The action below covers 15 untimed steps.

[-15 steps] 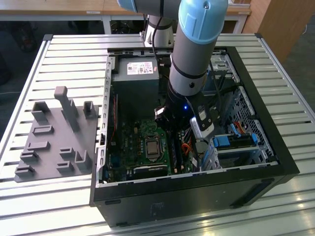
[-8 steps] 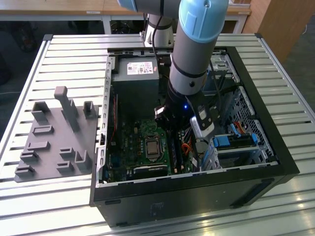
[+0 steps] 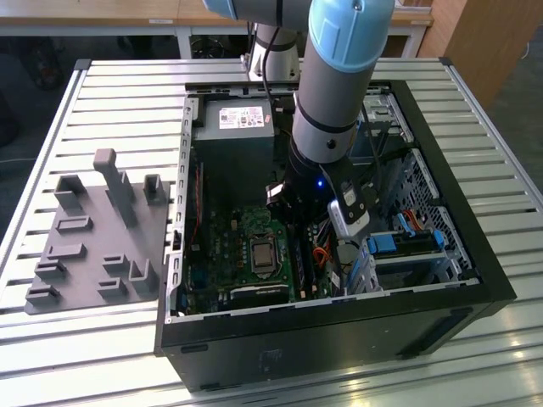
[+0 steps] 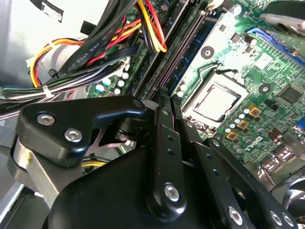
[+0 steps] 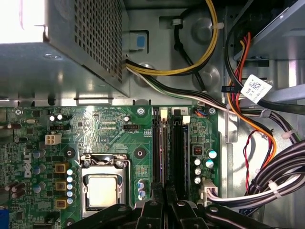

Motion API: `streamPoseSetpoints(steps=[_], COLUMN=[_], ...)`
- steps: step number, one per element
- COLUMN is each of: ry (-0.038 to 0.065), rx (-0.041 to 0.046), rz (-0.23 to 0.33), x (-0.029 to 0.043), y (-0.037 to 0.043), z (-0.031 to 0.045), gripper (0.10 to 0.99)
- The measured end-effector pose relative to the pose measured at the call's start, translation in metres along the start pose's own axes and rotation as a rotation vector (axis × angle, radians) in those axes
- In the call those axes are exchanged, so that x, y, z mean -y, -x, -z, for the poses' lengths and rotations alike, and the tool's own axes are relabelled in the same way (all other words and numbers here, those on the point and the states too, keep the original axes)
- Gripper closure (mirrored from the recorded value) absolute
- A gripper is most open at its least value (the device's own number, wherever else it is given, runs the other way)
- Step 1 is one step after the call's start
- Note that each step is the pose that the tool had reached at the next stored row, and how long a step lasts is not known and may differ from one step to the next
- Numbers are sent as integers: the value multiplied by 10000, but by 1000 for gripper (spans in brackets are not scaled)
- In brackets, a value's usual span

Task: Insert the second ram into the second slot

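A: Where is the second ram [image 5: 164, 148]?
B: In the first wrist view a thin stick stands on edge in one of the long black slots [image 5: 177, 152], just beside the processor socket [image 5: 103, 187]. It runs the slot's whole length, and its bluish edge shows along the top.
A: And the tool [image 5: 164, 198]?
B: Right above the near end of that stick. Its two black fingers [image 5: 153, 196] stand close together with a narrow gap between them; I cannot tell whether they pinch the stick or only meet over it.
A: What lies around it?
B: The green motherboard [image 5: 109, 126], a grey power supply [image 3: 233, 127] and bundles of cables [image 4: 95, 45]. In the exterior view the arm [image 3: 335, 85] reaches down into the open computer case [image 3: 458, 246], which lies on a slatted table [image 3: 119, 93] next to a grey fixture plate [image 3: 93, 229]
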State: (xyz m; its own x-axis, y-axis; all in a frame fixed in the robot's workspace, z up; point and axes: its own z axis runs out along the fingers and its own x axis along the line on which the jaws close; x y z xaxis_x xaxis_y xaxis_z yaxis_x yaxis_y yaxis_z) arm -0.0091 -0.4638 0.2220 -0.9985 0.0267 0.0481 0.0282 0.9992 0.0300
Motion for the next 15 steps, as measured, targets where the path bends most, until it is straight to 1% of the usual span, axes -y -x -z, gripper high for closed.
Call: streamPoseSetpoints(steps=[15], ry=[-1], rx=[-18], rz=[-18], x=[0], y=[2], z=[-31], gripper=[949])
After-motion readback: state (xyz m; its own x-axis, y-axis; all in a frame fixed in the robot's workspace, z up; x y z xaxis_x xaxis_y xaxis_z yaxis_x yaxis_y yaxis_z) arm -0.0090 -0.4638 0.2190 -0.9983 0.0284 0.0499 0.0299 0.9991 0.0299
